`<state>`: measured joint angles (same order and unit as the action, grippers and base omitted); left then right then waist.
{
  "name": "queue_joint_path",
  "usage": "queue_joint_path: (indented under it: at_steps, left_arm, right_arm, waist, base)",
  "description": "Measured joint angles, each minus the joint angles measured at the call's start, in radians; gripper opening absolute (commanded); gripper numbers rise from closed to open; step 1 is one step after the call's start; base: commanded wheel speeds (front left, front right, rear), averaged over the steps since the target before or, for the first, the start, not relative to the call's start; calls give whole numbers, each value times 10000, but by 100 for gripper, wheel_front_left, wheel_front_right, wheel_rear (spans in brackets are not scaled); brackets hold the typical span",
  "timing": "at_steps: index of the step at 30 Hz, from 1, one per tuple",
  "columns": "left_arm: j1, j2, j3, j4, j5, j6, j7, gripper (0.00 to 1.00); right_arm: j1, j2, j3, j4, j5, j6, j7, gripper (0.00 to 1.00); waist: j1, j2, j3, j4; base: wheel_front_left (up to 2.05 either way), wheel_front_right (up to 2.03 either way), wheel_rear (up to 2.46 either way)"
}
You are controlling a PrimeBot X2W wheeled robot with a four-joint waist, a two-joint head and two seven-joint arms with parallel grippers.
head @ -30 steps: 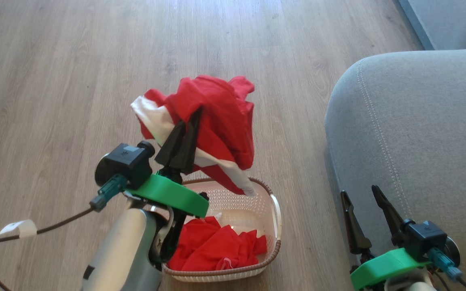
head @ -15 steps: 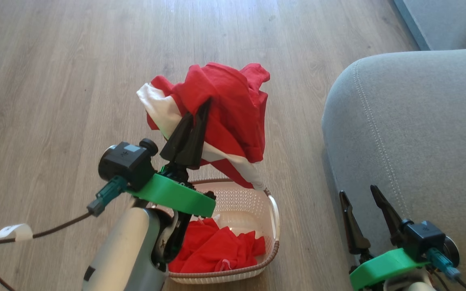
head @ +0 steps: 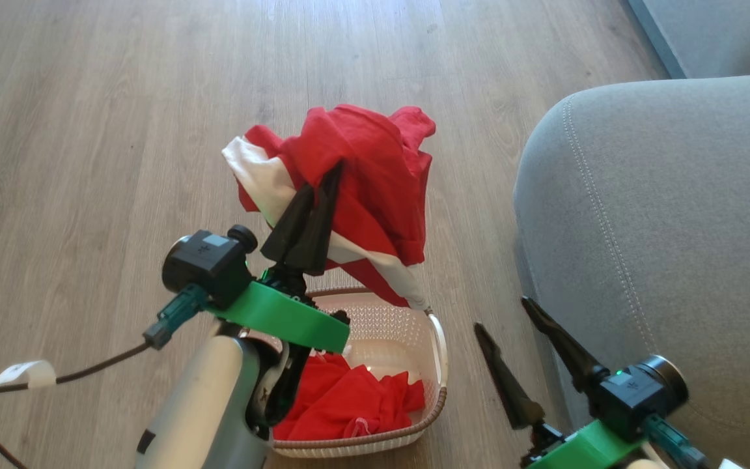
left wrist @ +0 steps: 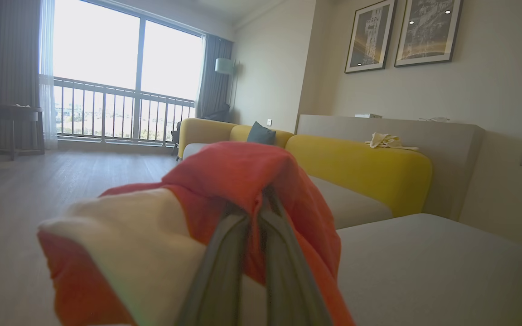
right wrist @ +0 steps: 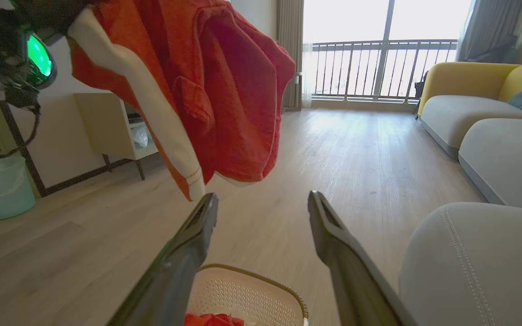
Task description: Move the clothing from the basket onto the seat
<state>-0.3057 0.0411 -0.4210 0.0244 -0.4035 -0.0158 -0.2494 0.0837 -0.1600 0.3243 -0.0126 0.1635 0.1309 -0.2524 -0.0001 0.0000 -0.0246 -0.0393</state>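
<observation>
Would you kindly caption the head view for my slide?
Left gripper holds red garment above basket; right gripper open beside seat.

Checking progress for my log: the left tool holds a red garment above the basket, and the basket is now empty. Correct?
No: the basket has more red clothing lying in it, as the head view shows. The left tool does hold a red garment above it.

Two red garments (head: 368,169), one basket (head: 407,319), one grey seat (head: 674,195), two grippers — left (head: 324,177), right (head: 500,312)
</observation>
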Motion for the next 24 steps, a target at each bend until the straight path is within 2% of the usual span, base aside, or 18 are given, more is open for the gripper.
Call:
queue_joint_path:
  at_steps: [10, 19, 24]
  left_arm:
    - [-1, 4, -447, 59, 0, -159, 0, 0]
    - [-5, 12, -955, 104, 111, -276, 0, 0]
    - [-12, 15, -1166, 159, 384, -531, 0, 0]
  right_arm:
    - [-1029, -63, 999, -468, 226, 0, 0, 100]
    - [-1929, -29, 1049, -54, 268, 0, 0, 100]
    - [-2113, 13, 988, 453, 301, 0, 0, 100]
  waist:
    - [0, 0, 105, 225]
    - [0, 0, 234, 471]
    - [0, 0, 305, 522]
  base:
    - [0, 0, 0]
    - [0, 0, 0]
    - [0, 0, 0]
